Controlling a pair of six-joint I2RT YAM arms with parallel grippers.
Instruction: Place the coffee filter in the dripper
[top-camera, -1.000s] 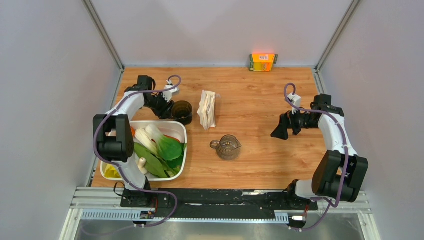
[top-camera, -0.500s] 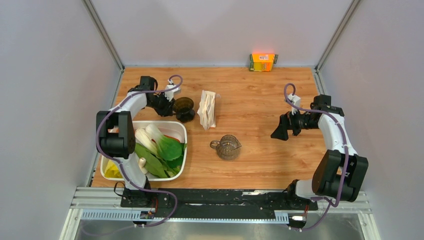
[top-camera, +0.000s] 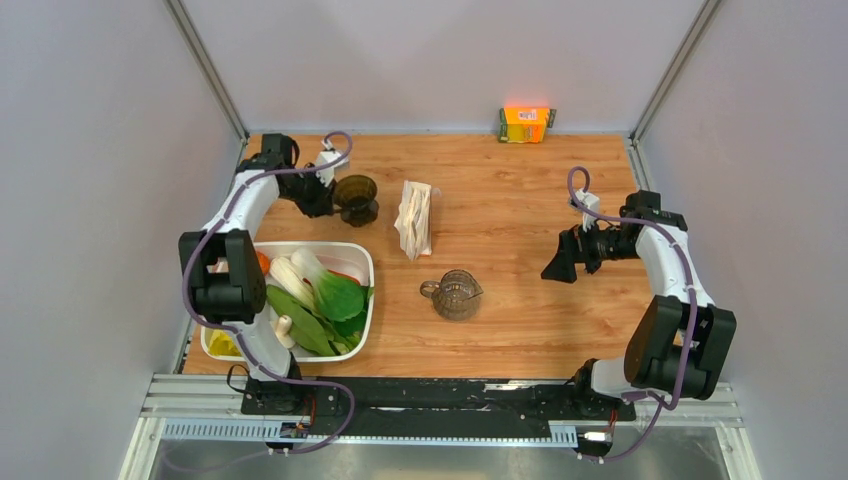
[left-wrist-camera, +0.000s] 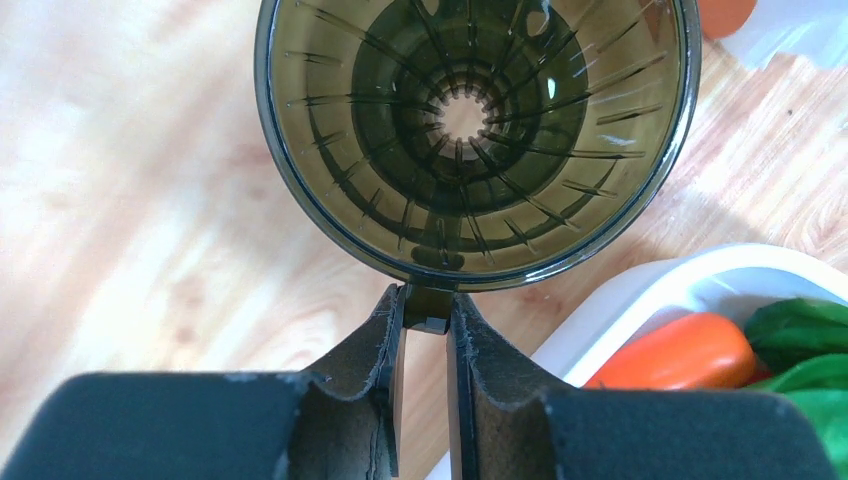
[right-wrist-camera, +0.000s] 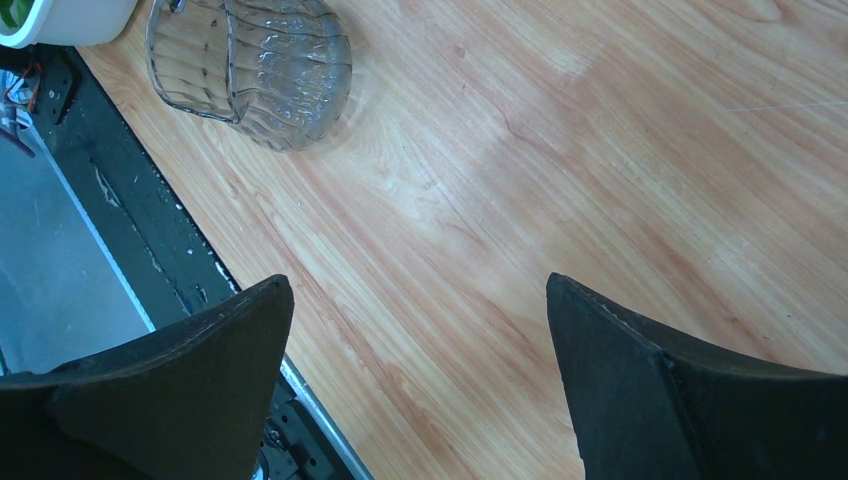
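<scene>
dripper (left-wrist-camera: 470, 175): glossy brown translucent plastic | table (right-wrist-camera: 600, 150): matt wood | jug (right-wrist-camera: 250, 70): probably glass

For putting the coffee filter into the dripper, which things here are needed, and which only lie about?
Needed: dripper, gripped at its tab by the left end effector, and filter packet; the single coffee filter is not visible.
Lying about: glass jug, tub of vegetables, orange box.
</scene>
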